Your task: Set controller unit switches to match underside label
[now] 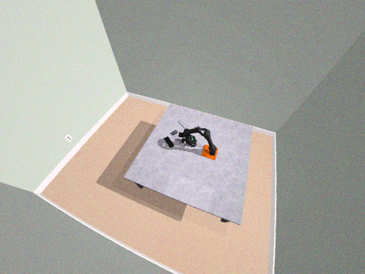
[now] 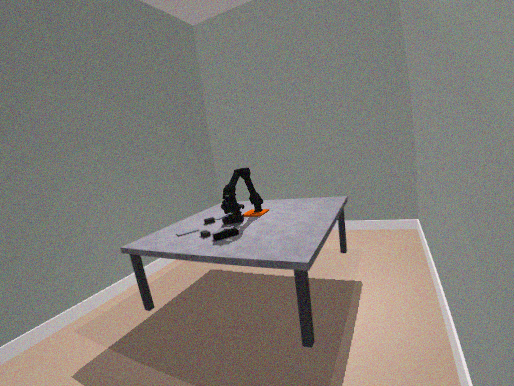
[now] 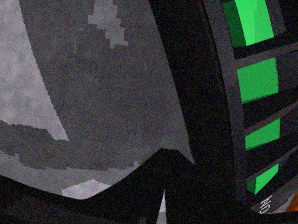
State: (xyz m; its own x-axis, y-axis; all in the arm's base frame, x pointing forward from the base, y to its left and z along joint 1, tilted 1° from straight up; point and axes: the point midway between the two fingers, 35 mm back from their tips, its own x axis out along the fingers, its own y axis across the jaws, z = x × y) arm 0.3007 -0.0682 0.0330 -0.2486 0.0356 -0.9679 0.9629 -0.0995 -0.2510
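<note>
1. we find the gripper (image 3: 160, 219) closed, its fingers drawn together with nothing between them.
2. the controller unit (image 3: 222, 90) lies on the bench (image 1: 199, 184) just beside the gripper, at the right of the wrist view; four green rocker ends (image 3: 256, 79) show in a row along it.
3. in the top view the arm (image 1: 202, 134) bends down from its orange base plate (image 1: 205, 153) over the unit.
4. a dark module (image 1: 168, 142), a small grey part (image 1: 173, 132) and a thin rod (image 1: 182, 124) lie nearby, apart from the unit.
</note>
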